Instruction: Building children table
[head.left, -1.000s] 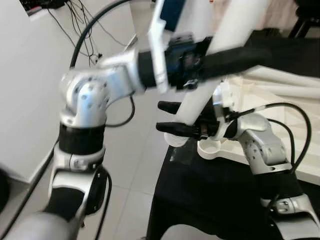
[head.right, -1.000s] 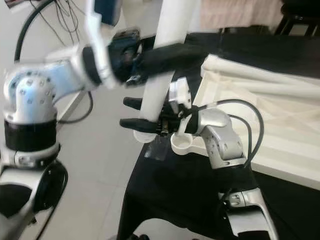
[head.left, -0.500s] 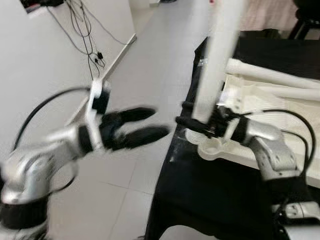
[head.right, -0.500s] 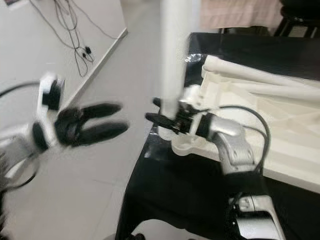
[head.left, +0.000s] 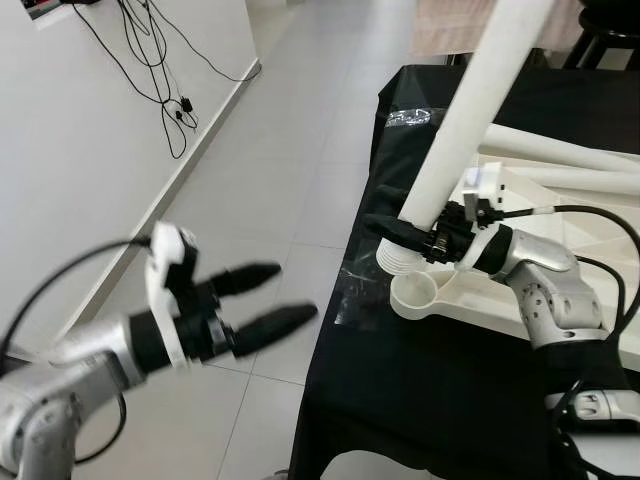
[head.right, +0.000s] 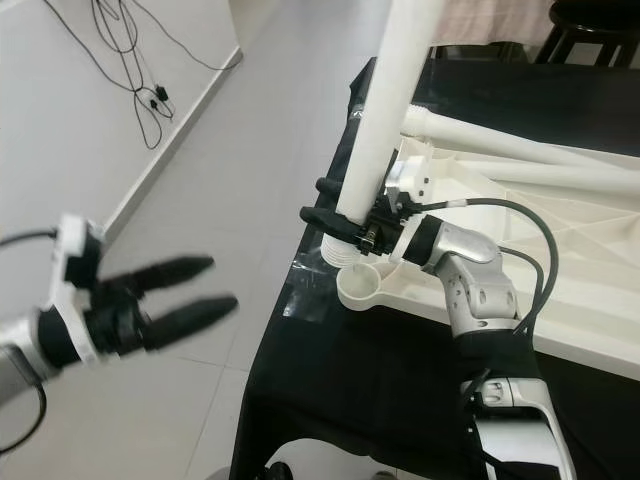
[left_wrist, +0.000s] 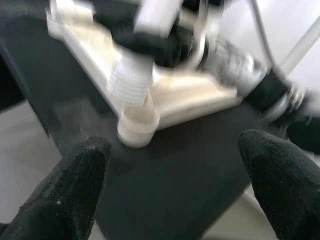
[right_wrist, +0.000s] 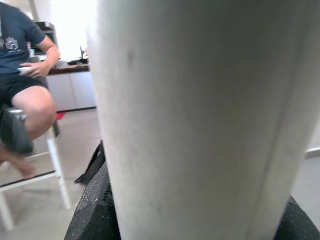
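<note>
One white table leg (head.left: 470, 110) stands clamped in right hand (head.left: 405, 232); left hand (head.left: 265, 300) gapes apart.

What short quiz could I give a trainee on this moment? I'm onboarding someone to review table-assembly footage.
1. True or false: the right gripper is shut on the white table leg.
2. Where is the left gripper?
A. Clamped on the leg
B. Open, out over the floor beside the black-covered table
C. Resting on the white tabletop
3. Fill in: the leg's ribbed end sits just above and beside a round ______ at the tabletop's corner, not yet inside it.

Key: 1 true; 2 B; 3 socket.
</note>
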